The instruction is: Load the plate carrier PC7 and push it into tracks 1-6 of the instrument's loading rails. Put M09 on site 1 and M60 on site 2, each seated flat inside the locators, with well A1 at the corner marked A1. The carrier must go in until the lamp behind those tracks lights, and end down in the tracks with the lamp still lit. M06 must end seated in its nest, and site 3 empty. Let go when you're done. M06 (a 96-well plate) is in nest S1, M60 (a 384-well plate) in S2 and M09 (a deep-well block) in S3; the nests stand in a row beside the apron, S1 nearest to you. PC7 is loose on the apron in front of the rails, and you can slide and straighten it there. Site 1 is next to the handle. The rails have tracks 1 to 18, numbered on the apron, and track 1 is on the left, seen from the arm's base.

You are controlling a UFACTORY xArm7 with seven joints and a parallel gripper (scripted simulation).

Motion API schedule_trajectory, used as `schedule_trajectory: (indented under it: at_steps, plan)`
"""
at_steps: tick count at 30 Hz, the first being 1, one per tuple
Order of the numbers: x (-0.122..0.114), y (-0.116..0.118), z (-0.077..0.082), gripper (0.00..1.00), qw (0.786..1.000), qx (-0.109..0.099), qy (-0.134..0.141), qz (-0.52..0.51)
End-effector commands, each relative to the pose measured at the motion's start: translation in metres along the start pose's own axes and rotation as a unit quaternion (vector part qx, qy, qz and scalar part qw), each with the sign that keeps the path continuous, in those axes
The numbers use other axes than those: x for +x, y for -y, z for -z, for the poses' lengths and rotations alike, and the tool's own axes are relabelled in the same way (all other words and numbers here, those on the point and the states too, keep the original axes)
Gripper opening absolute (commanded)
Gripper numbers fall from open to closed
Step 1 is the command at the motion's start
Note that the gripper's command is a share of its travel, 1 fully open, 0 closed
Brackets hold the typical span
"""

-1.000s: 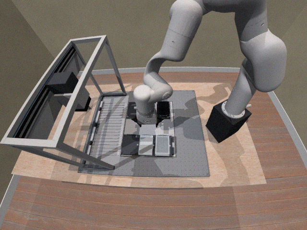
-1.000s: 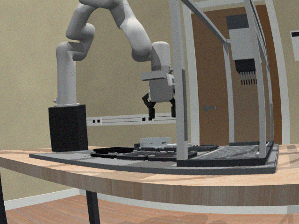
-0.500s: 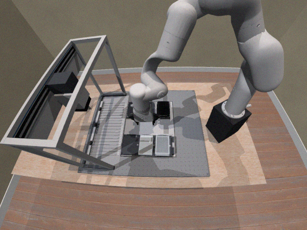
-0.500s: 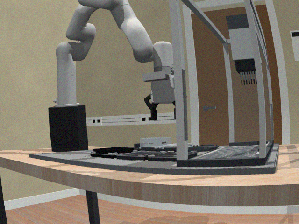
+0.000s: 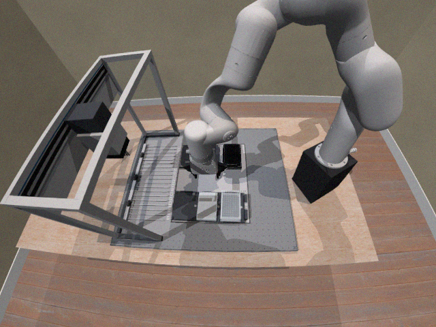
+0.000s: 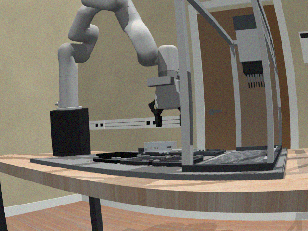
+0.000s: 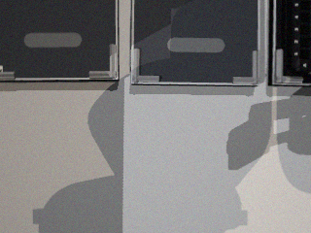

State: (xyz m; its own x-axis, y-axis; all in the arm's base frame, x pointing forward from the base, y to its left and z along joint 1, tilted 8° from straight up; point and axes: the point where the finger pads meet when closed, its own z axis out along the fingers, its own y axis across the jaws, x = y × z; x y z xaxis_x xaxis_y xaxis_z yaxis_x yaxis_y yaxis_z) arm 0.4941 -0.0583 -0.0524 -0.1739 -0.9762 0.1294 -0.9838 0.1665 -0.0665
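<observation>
This looks like a lab. A big grey robot arm [image 5: 366, 70] stands on a wooden table [image 6: 149, 196]. Next to it is a tall metal frame [image 5: 116, 116] with rails [image 5: 154, 176] in its floor. Little trays full of tiny holes [image 5: 230, 206] sit on a grey board [image 5: 274, 225].
</observation>
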Motion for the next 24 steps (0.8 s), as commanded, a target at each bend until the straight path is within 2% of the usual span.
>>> schedule_trajectory:
  at_steps: [1,24]
  plan:
    - [0.000,0.002,-0.006,1.00,1.000,0.002,0.000,0.000]
    - [0.000,0.002,-0.042,1.00,1.000,0.002,0.000,0.000]
